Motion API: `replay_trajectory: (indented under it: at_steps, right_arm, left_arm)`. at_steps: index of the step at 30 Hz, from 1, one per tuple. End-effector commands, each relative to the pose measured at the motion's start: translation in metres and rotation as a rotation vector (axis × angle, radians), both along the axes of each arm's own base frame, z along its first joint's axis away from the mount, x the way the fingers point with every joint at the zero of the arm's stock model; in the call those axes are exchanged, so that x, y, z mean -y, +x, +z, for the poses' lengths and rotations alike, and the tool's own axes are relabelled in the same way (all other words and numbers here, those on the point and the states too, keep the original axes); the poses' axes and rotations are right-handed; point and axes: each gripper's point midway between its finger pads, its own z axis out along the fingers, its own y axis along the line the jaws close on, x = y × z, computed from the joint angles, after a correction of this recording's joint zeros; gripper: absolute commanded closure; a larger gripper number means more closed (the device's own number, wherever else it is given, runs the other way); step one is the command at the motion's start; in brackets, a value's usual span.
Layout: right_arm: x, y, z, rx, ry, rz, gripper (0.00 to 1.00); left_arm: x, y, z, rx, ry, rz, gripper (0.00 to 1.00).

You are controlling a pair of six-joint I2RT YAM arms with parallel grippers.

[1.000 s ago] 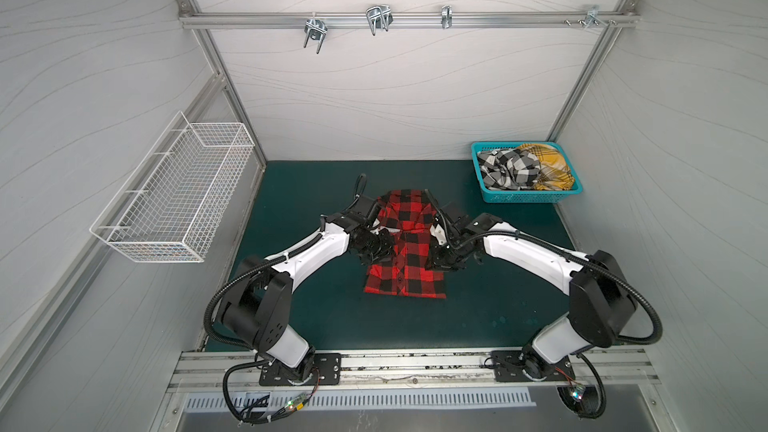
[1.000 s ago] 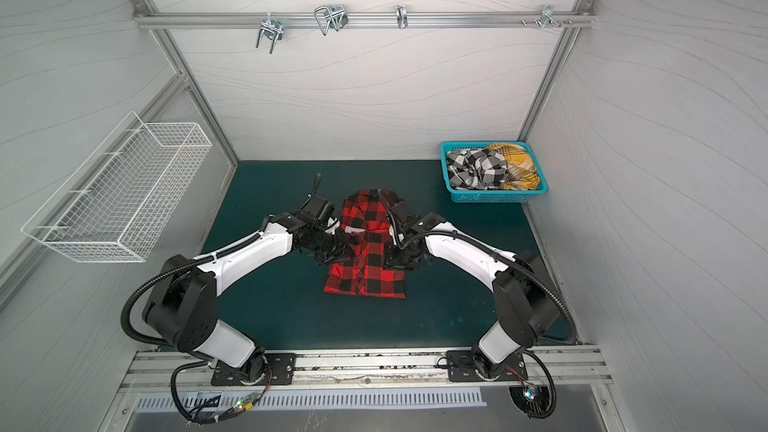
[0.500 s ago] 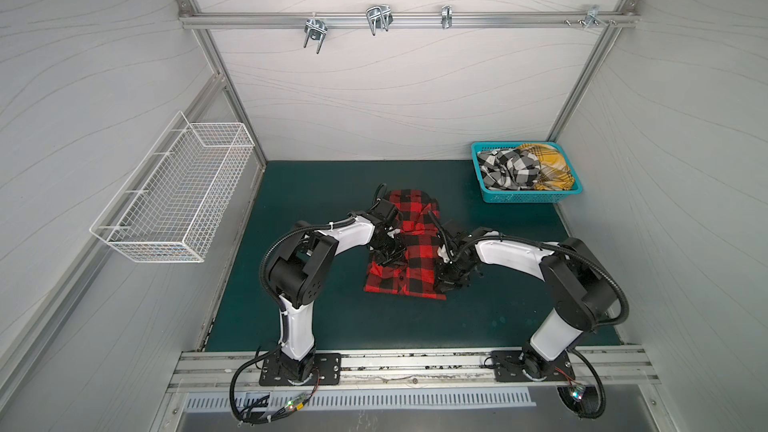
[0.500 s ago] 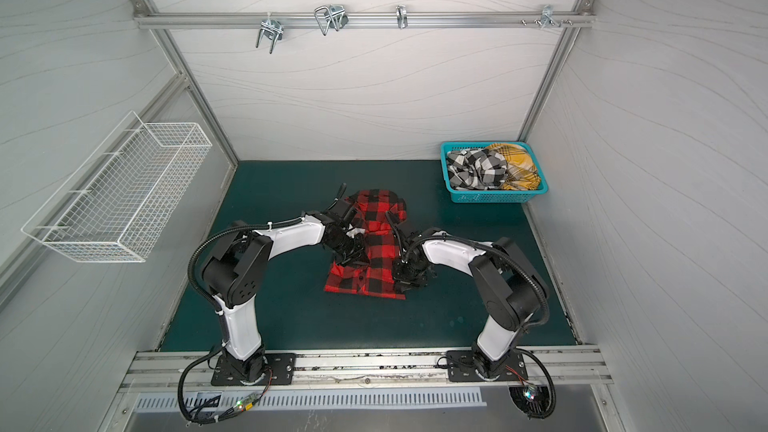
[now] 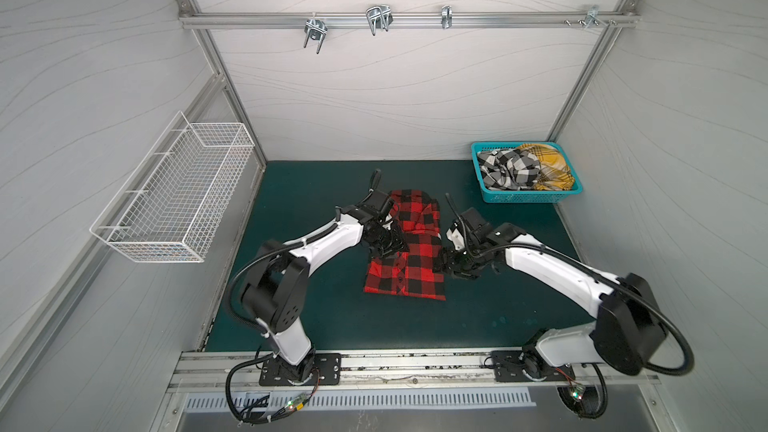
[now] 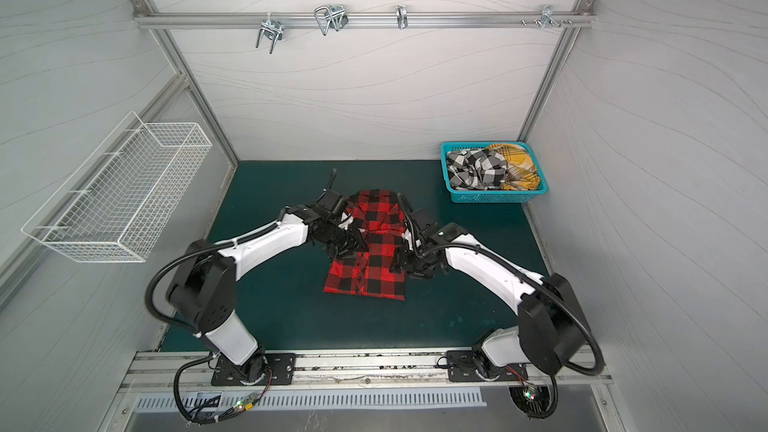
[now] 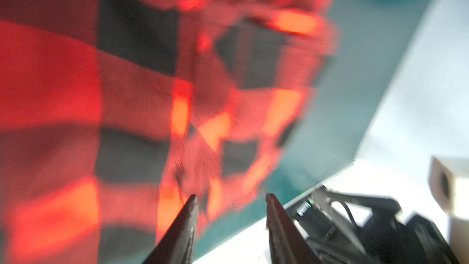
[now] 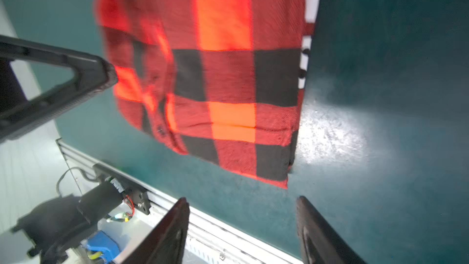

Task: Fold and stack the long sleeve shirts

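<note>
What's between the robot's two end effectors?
The soft red-and-black checked shirt lies between the left end effector and the right end effector; both top views show it.

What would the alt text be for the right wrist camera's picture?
A red-and-black checked shirt lies folded on a dark green mat, white lettering along one edge. The right hand is open, its two black fingers apart in the foreground with nothing between them.
</note>
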Motion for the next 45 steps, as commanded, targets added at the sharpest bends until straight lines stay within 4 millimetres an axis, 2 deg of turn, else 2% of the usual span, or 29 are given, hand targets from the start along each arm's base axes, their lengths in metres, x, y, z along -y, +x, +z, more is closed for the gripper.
replay_trajectory:
  at_steps: [1,3,5,9,12,17,22,23,29,34,37,45]
  right_arm:
    - [0.032,-0.014,0.009,0.02,-0.134,-0.024,0.16]
    - [0.051,-0.013,0.014,0.066,-0.199,-0.094,0.07]
    - [0.06,-0.013,0.013,0.085,-0.206,-0.143,0.06]
    - [0.056,-0.01,0.017,0.171,-0.099,-0.172,0.05]
    - [0.056,-0.007,0.019,0.208,0.012,-0.228,0.07]
    - [0.054,-0.015,0.0,0.096,0.141,-0.274,0.1]
    - [0.05,-0.029,-0.026,-0.005,0.117,-0.202,0.14]
    - [0.05,-0.033,-0.032,-0.026,0.112,-0.197,0.14]
    - [0.043,-0.044,-0.05,-0.079,0.163,-0.171,0.22]
    - [0.038,-0.045,-0.06,-0.124,0.17,-0.161,0.26]
    - [0.036,-0.044,-0.063,-0.122,0.174,-0.151,0.26]
    - [0.03,-0.048,-0.062,-0.143,0.227,-0.14,0.25]
  left_arm:
    - [-0.03,-0.012,0.043,0.116,0.042,0.004,0.54]
    - [-0.049,-0.027,0.049,0.169,0.057,0.011,0.52]
    - [-0.066,-0.043,0.046,0.205,0.078,0.008,0.49]
    - [-0.108,-0.068,0.014,0.125,0.035,0.134,0.41]
    - [-0.124,-0.081,-0.007,0.007,-0.056,0.213,0.38]
    - [-0.125,-0.08,-0.026,-0.073,-0.073,0.266,0.3]
    - [-0.117,-0.071,-0.049,-0.123,-0.124,0.308,0.26]
    - [-0.117,-0.072,-0.054,-0.138,-0.122,0.311,0.23]
    - [-0.125,-0.084,-0.083,-0.195,-0.058,0.328,0.21]
    - [-0.132,-0.086,-0.086,-0.173,0.029,0.32,0.21]
    - [-0.127,-0.088,-0.086,-0.143,0.065,0.282,0.21]
    - [-0.113,-0.093,-0.096,-0.204,-0.042,0.316,0.2]
